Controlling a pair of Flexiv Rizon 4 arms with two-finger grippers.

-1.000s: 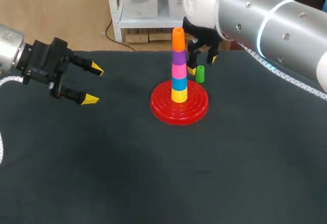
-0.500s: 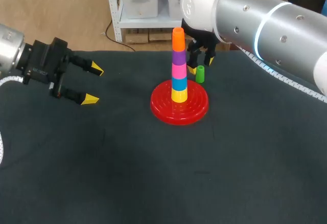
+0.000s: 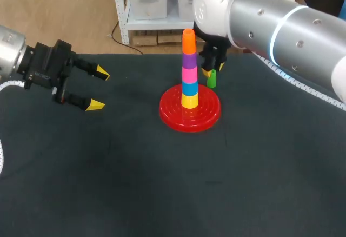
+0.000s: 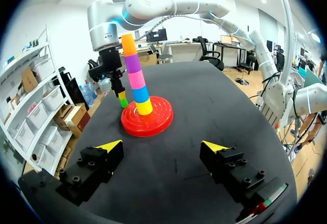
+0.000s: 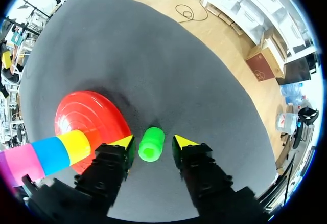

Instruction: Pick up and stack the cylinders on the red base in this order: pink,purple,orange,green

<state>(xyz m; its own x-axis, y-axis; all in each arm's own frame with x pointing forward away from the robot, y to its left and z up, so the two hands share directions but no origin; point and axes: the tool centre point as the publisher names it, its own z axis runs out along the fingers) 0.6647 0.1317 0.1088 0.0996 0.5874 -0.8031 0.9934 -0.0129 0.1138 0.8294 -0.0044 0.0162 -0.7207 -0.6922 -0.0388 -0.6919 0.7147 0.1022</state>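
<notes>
Presently, your tally reads three of four placed.

- Red base: sits mid-tabletop and carries one upright column.
- Column, bottom to top: yellow cylinder, blue cylinder, pink cylinder, purple cylinder, orange cylinder. The upper three follow the ordered sequence, so you may enter pink, purple and orange as done.
- Green cylinder: outstanding. It stands upright on the tabletop just beside the far right rim of the base and is not on the column.
- Right hand: hangs over the green cylinder, pointing down, with its fingers narrowly parted, one on each side of the piece. The right wrist view shows a thin gap on both sides, so log it as straddling, not yet gripping.
- Left hand: at the left of the tabletop, well apart from the base. Its fingers are spread wide and it holds nothing.
- Remaining, as you may judge it: pinch the green cylinder, raise it above the orange top, and seat it as the cap.
- Risk, as you may judge it: the column is tall and slim, so a brush in passing would likely topple it.
</notes>
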